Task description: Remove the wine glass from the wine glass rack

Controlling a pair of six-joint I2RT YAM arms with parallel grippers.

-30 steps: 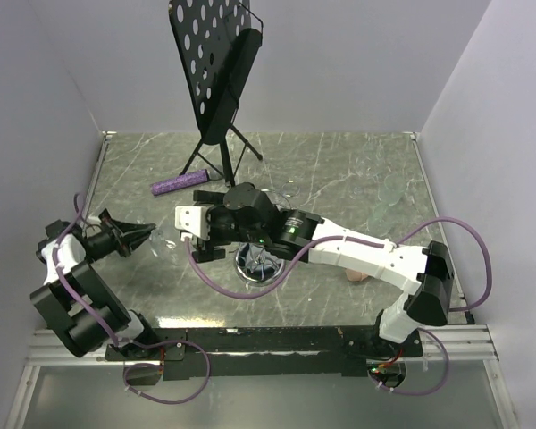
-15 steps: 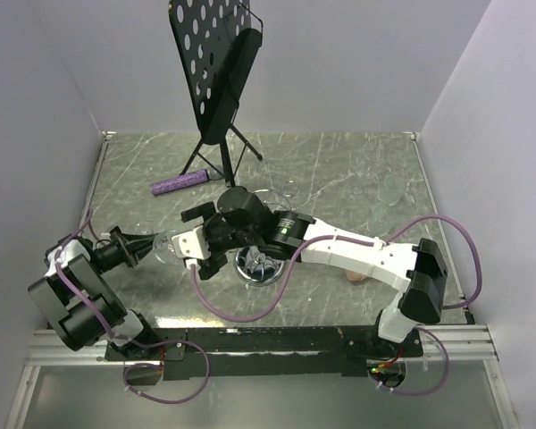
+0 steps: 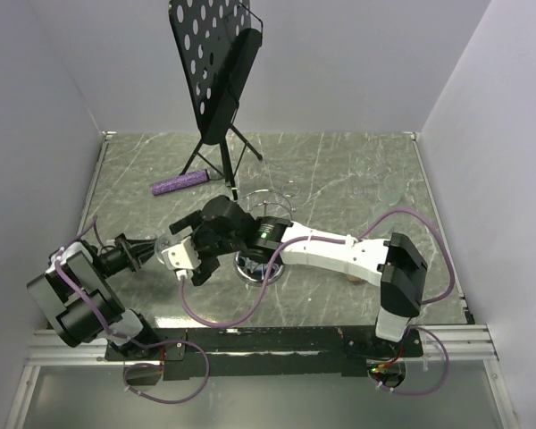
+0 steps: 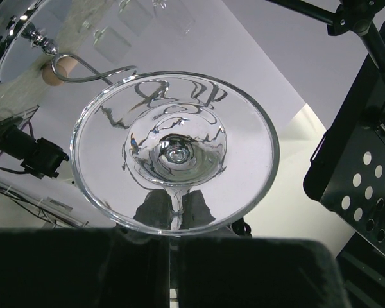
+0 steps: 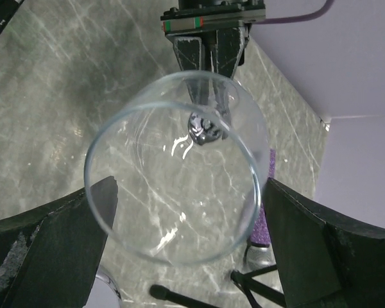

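My right arm has swung left; its pincer (image 3: 180, 252) gapes round the glass (image 5: 176, 186) bowl. Left pincer (image 3: 152, 244) clamps the stem, glass held clear of the rack (image 4: 16, 29). Fragile, slippery: grip the stem.

Overhead; wrist close-ups on wine glass (image 4: 173, 154)

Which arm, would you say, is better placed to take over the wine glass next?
Probably the right: the right pincer, open, flanks the wine glass bowl; the left pincer is shut on its stem.
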